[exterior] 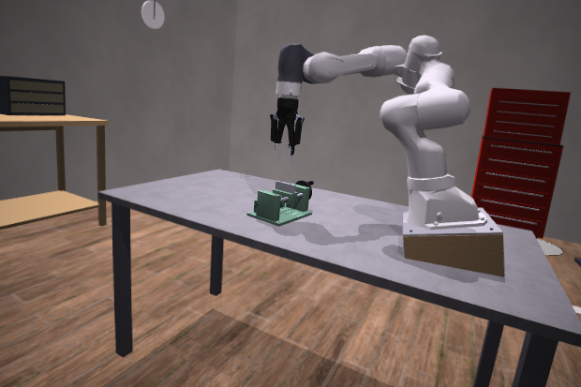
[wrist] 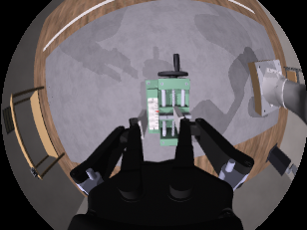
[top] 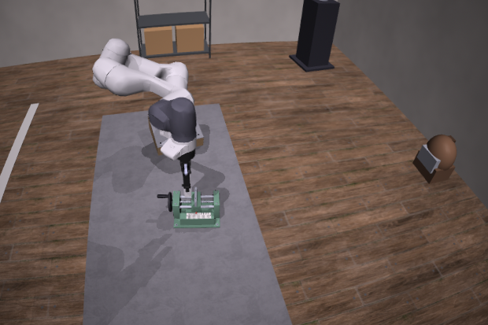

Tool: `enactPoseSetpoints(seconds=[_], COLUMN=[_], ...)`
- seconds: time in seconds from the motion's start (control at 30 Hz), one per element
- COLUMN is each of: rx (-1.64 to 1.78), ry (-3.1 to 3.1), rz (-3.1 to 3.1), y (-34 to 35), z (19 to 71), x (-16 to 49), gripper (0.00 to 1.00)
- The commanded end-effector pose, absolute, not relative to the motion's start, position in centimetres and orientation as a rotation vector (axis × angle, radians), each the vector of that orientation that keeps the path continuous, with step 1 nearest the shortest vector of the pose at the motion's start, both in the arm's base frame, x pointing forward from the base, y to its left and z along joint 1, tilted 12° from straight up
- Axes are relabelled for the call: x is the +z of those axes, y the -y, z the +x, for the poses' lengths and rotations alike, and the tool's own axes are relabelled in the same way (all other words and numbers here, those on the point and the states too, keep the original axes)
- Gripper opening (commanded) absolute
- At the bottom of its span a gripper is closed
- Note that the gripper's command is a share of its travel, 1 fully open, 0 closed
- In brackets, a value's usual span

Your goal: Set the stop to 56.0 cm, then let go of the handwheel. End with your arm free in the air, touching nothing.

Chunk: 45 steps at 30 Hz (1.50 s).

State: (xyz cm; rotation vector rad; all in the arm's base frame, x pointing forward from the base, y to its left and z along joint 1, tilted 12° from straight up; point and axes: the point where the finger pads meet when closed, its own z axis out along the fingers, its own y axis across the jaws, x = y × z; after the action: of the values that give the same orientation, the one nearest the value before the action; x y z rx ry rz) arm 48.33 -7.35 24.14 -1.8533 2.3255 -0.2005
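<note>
The green stop fixture stands on the table. Its black handwheel, with a crank handle, is on one end. The upright grey stop plate sits on the rods between the end blocks. A red pointer is at the white scale, about midway along; its figures are too small to read. My gripper is partly open and empty, well above the fixture, away from the handwheel.
The grey table carries the fixture and the arm's base. A wooden workbench and a red tool cabinet stand beyond it. A shelf rack and a black pedestal are farther off.
</note>
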Motion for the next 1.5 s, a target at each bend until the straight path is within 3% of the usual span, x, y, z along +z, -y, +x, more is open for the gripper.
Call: enactPoseSetpoints(seconds=[0.0,0.27,1.47], rx=[-0.181,-0.181,-0.181], ry=[-2.385,-2.385,-2.385], rz=[-1.756,-1.756,-1.756], y=[7.0,7.0,7.0], z=[48.9,49.6,49.6], x=[24.3,21.0,21.0], gripper=[0.33,0.33,0.33])
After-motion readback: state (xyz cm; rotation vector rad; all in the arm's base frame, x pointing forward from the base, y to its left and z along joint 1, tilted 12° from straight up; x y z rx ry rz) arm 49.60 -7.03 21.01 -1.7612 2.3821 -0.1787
